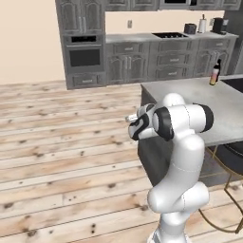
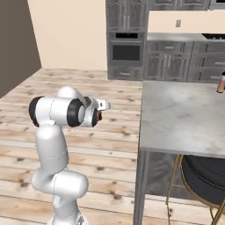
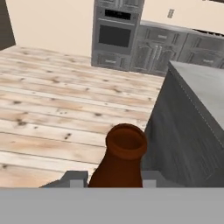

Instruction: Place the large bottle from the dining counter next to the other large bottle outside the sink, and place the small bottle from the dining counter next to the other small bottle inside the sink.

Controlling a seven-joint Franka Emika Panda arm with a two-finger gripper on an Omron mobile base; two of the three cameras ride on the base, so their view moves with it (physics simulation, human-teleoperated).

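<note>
Beside the bench (image 2: 184,118), over bare floor, gripping the small bottle (image 3: 119,162) in the claw (image 3: 113,178), closed on its brown body below the neck; likely carrying it tucked close for driving toward the sink, away from the orange-labelled bottle (image 1: 215,74).

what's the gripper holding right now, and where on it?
The gripper is shut on the small bottle, the brown glass one. The fingertips clamp its body below the neck; the open mouth points away from the hand, over the wood floor beside the dining counter.
</note>
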